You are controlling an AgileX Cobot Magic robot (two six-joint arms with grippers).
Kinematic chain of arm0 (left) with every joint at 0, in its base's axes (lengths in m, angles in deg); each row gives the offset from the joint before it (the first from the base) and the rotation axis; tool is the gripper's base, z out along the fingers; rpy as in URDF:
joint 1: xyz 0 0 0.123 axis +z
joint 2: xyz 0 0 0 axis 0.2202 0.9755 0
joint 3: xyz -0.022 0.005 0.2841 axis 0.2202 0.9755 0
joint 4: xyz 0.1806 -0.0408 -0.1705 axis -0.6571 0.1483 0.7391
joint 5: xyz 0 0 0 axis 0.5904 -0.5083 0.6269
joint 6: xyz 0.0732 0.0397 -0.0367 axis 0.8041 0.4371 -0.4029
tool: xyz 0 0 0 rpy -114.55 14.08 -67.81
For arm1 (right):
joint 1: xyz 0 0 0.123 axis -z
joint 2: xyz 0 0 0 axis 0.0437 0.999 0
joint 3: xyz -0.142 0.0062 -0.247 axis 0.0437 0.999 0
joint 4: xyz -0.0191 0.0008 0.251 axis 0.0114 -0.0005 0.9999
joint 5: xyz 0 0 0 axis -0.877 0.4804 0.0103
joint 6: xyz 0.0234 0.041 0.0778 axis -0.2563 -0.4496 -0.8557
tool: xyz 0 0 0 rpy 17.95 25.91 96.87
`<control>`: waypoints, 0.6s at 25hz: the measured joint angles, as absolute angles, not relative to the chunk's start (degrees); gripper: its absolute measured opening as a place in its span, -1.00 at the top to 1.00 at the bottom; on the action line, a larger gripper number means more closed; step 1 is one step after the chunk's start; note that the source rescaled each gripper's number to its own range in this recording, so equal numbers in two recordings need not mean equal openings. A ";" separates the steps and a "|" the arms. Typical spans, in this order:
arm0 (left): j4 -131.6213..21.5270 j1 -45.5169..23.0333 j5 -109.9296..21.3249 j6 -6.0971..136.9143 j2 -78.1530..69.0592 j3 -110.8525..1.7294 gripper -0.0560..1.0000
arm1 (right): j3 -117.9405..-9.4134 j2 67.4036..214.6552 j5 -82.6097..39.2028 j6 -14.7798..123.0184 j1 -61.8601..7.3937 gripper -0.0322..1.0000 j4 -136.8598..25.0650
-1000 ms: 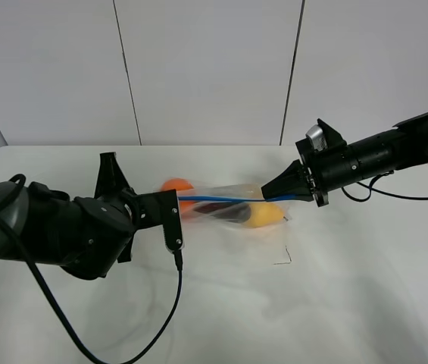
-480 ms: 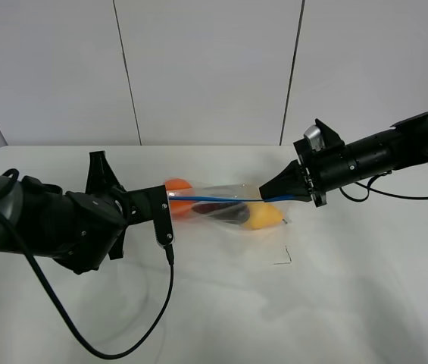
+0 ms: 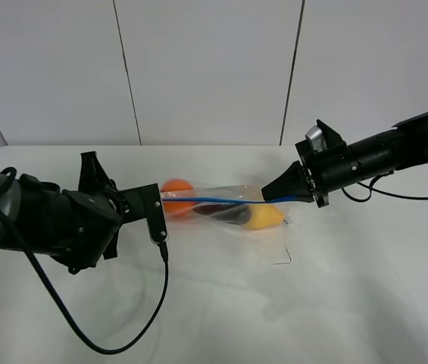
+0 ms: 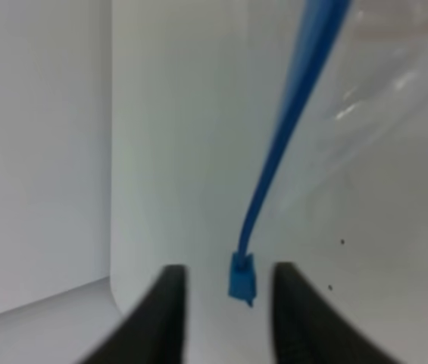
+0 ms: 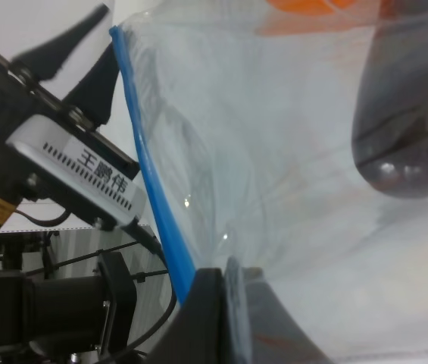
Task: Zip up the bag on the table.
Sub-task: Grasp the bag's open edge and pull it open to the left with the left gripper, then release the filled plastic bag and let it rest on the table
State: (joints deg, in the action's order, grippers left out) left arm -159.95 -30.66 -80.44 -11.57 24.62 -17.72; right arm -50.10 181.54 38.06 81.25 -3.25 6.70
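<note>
The clear bag (image 3: pixel 221 208) hangs stretched just above the white table (image 3: pixel 335 296), with orange, purple and yellow fruit inside. Its blue zip strip (image 3: pixel 214 201) runs taut between both grippers. My right gripper (image 3: pixel 268 194) is shut on the bag's right end; in the right wrist view the fingers (image 5: pixel 210 318) pinch the plastic beside the zip strip (image 5: pixel 153 182). My left gripper (image 3: pixel 160 201) is at the strip's left end. In the left wrist view its fingers (image 4: pixel 170 303) stand apart, and the blue slider (image 4: pixel 242 277) sits between them with a gap on each side.
The left arm's black cable (image 3: pixel 149 318) loops over the table in front. A small dark mark (image 3: pixel 282 258) lies on the table below the bag. A white panelled wall stands behind the table.
My left arm has slid to the left along the zip strip, and its jaws have come open around the slider. The right gripper and the bag's right end have stayed put.
</note>
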 joint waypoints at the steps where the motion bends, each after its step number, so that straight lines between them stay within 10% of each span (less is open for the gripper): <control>1: -159.90 -30.62 -80.44 -11.62 24.62 -17.72 0.03 | -50.10 181.54 38.06 81.25 -3.25 0.94 6.70; 5: -159.88 -30.62 -80.57 -11.72 24.62 -17.72 -0.40 | -50.10 181.54 38.06 81.25 -3.25 0.94 6.70; 15: -159.88 -30.62 -83.16 -12.22 24.62 -17.72 -0.49 | -50.10 181.54 38.06 81.25 -3.25 0.94 6.70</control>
State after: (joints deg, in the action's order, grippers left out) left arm -159.88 -30.62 -83.16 -12.22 24.62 -17.72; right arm -50.10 181.54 38.06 81.25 -3.25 6.70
